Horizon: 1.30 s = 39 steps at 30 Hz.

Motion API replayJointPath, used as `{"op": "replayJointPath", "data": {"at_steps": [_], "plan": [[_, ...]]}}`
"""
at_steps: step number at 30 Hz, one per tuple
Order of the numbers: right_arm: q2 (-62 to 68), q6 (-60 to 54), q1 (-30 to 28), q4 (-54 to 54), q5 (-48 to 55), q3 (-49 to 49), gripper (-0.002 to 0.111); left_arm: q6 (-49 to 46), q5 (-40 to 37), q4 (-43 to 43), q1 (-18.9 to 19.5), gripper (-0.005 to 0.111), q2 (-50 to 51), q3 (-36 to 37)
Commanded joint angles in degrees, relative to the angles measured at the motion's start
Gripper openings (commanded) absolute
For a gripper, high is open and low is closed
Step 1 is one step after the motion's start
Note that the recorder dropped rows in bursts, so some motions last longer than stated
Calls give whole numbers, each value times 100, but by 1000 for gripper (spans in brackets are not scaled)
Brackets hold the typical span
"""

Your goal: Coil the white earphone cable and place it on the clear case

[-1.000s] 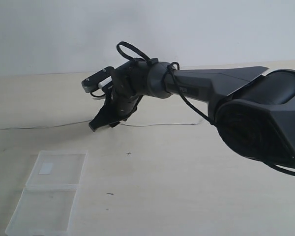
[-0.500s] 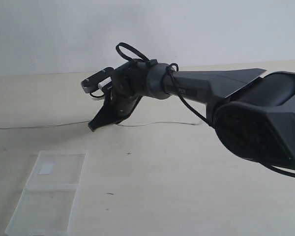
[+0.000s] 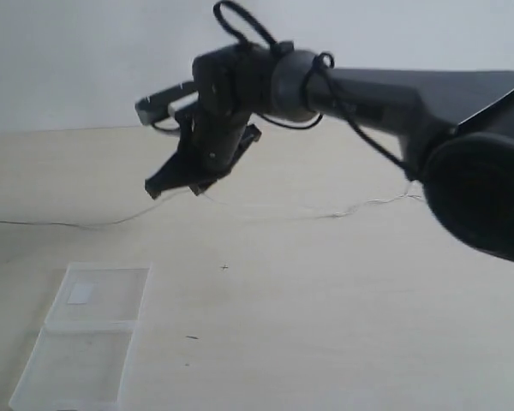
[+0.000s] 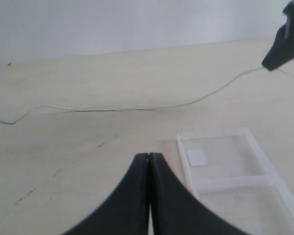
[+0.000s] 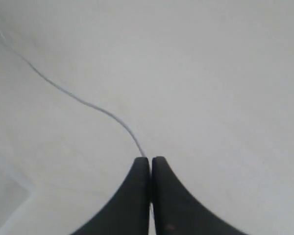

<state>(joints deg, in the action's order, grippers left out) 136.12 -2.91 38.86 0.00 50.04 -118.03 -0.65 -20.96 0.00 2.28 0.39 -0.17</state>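
Note:
The white earphone cable [image 3: 111,223] runs thin across the table from the left edge and rises to my right gripper [image 3: 154,187]. That gripper hangs above the table, shut on the cable. Beyond the gripper the cable sags to the right [image 3: 343,212]. In the right wrist view the cable [image 5: 83,102] leads straight into the closed tips of the right gripper [image 5: 150,159]. The clear case [image 3: 94,334] lies open and flat at the front left, its white label [image 3: 80,294] on the far half. My left gripper [image 4: 149,155] is shut on nothing, held well above the table.
The light wooden table [image 3: 325,325] carries a few small dark specks [image 3: 224,267]. A white wall stands behind it. The right arm's bulky black body [image 3: 480,171] fills the right side of the exterior view.
My right gripper has risen from the table with the cable pinched in it, lifting the middle of the wire off the surface. The case has not moved.

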Motion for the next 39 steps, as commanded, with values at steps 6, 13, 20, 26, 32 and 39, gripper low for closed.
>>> {"op": "replayJointPath", "data": {"at_steps": [6,13,20,26,32,39], "plan": [[-1952,-523,-22,457,-35,-17,0,-21,59,-83,11,0,-39,17],[-3279,-655,-22,445,-410,-17,0,-21,59,-83,11,0,-39,17],[-4095,-1111,-22,368,-590,-17,0,-21,59,-83,11,0,-39,17],[-4632,-1098,-22,52,-962,-17,0,-21,59,-83,11,0,-39,17],[-5104,-1098,-22,-56,-1145,-17,0,-21,59,-83,11,0,-39,17],[-5403,-1098,-22,-56,-1018,-17,0,-91,68,233,11,0,-39,17]]}}
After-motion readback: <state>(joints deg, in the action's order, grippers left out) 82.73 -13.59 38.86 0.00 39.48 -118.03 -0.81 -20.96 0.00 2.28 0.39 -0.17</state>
